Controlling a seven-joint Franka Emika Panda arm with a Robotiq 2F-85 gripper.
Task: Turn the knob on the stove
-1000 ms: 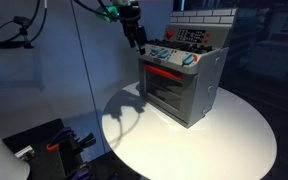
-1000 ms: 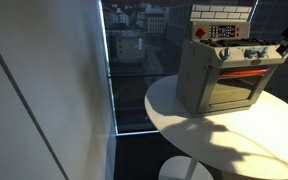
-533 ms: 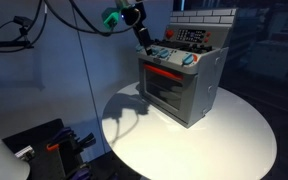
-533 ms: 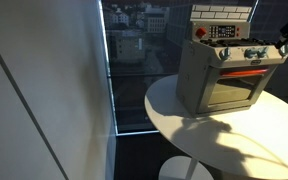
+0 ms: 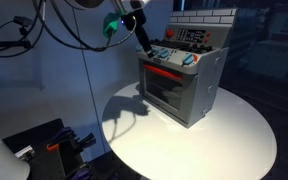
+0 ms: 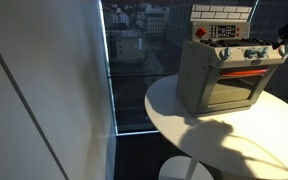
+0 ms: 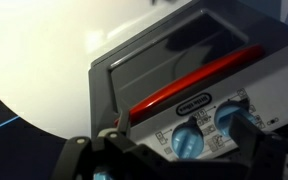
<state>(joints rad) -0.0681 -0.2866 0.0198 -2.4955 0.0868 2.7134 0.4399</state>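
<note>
The stove [image 5: 184,85] is a small grey toy oven on a round white table, with a glass door, a red strip and a brick-patterned back panel. It shows in both exterior views [image 6: 222,78]. In the wrist view the stove [image 7: 164,65] fills the right part of the frame, with two blue knobs below the red strip: one [image 7: 187,140] and another [image 7: 229,118]. My gripper [image 7: 184,146] is open, its dark fingers on either side of the knobs, close to the panel. In an exterior view my gripper [image 5: 144,44] hangs at the stove's upper front corner. It also shows at the frame edge [image 6: 281,44].
The round white table [image 5: 224,140] carries only the stove; its edge drops off all round. Dark equipment [image 5: 44,145] lies beside it. A large window [image 6: 134,60] stands behind the table.
My gripper has moved a little closer to the stove's knob panel. The stove has not moved.
</note>
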